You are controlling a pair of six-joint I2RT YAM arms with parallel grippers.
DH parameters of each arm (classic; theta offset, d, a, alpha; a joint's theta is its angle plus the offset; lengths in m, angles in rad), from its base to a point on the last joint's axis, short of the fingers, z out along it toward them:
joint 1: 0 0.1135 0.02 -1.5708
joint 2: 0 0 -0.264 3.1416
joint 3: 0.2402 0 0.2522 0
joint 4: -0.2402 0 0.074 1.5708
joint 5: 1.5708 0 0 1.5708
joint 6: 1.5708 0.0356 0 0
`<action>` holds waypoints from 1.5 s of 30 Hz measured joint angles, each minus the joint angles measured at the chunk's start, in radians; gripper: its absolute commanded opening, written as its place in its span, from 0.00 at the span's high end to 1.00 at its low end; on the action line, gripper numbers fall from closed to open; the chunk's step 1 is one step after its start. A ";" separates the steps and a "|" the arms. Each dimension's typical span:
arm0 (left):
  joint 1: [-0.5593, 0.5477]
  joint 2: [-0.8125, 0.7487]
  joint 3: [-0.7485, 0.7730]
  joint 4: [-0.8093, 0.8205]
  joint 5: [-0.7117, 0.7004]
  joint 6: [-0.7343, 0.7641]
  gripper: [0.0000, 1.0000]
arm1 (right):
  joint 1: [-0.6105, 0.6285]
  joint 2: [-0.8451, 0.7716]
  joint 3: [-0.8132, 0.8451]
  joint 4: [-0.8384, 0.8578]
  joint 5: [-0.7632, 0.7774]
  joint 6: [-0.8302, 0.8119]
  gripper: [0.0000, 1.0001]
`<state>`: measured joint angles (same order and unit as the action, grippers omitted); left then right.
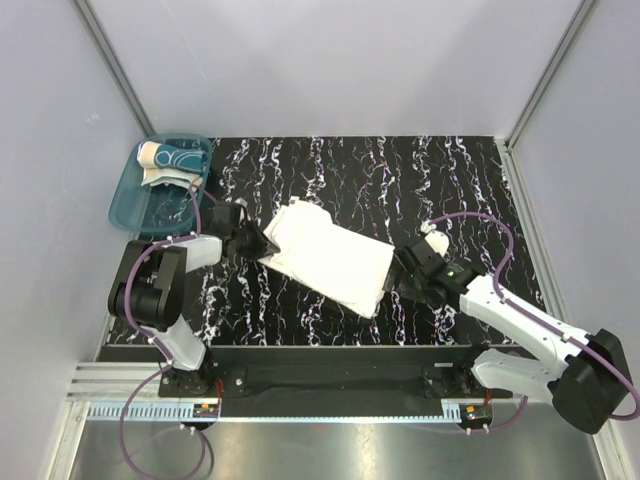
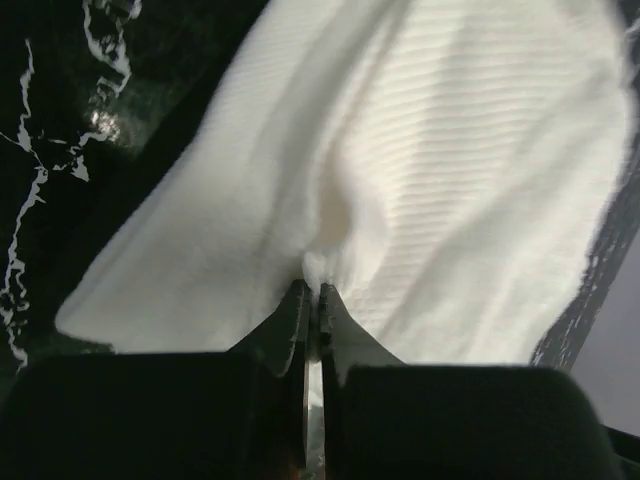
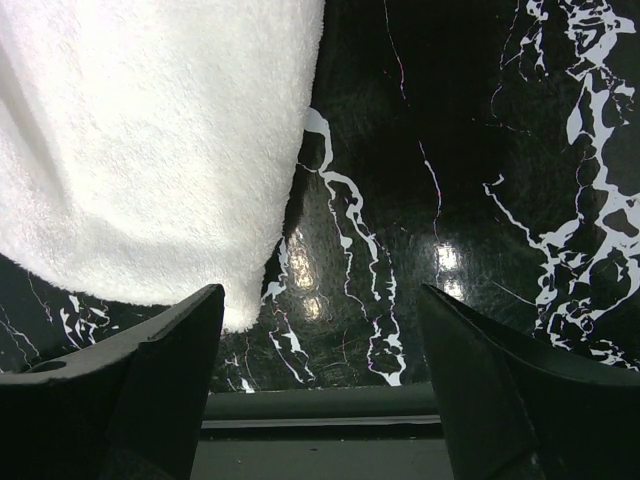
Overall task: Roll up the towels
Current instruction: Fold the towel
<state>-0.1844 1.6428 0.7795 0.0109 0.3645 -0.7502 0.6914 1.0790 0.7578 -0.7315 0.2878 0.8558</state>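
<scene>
A large white terry towel [image 1: 330, 255] lies spread in the middle of the black marbled table. My left gripper [image 1: 262, 244] is at its left edge, shut on a pinch of the white towel [image 2: 400, 170]; the cloth bunches right at the fingertips [image 2: 300, 295]. My right gripper [image 1: 397, 272] sits just off the towel's right end, open, with only bare table between its fingers [image 3: 180, 340]. That white towel [image 3: 150, 150] fills the upper left of the right wrist view. A smaller cream towel with teal print [image 1: 168, 158] lies in the tub at the back left.
A translucent teal plastic tub [image 1: 140, 205] stands at the table's back left corner, close to my left arm. Grey walls enclose the table on three sides. A black rail [image 1: 330, 355] runs along the near edge.
</scene>
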 measured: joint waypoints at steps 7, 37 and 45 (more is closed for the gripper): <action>0.000 0.033 -0.005 0.051 0.005 0.008 0.76 | 0.000 0.019 0.000 0.006 -0.003 -0.003 0.15; -0.003 -0.068 -0.046 0.013 -0.262 0.053 0.27 | 0.000 0.078 -0.032 0.069 -0.080 -0.005 0.14; -0.002 -0.100 -0.050 -0.045 -0.304 0.021 0.30 | 0.011 0.080 -0.079 0.098 -0.118 0.007 0.14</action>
<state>-0.1864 1.5433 0.7300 -0.0345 0.0605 -0.7292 0.7029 1.1591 0.6785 -0.6331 0.1699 0.8627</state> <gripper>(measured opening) 0.721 0.860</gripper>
